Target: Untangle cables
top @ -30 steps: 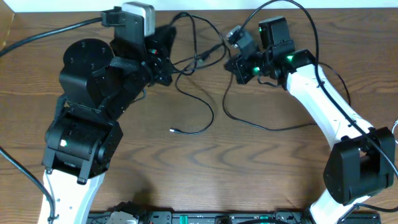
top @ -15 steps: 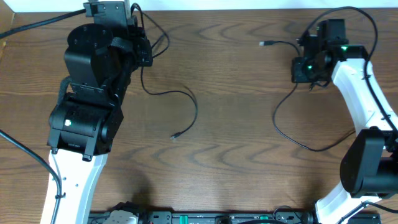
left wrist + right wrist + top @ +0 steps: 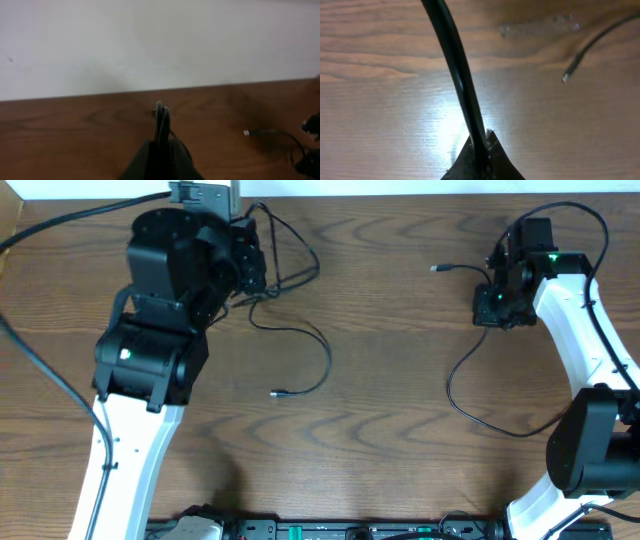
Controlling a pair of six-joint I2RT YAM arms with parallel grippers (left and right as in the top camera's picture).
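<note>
The left gripper point(image 3: 252, 272) is clamped on the left cable point(image 3: 325, 355), a thin black cord. In the wrist view its fingers point(image 3: 145, 162) are pressed together around what looks like a doubled strand that rises just past their tips. From this gripper the cable loops out sideways, then trails over the tabletop point(image 3: 380, 470) to a small plug point(image 3: 277, 392) lying well clear of the gripper. The right gripper point(image 3: 492, 295) is closed on the right cable point(image 3: 455, 385), also black, which rises from between its pinched fingers point(image 3: 500, 165). A short end with a plug tip point(image 3: 437, 269) lies near this gripper, and the long remainder curves away over the tabletop. The two cables lie well apart.
</note>
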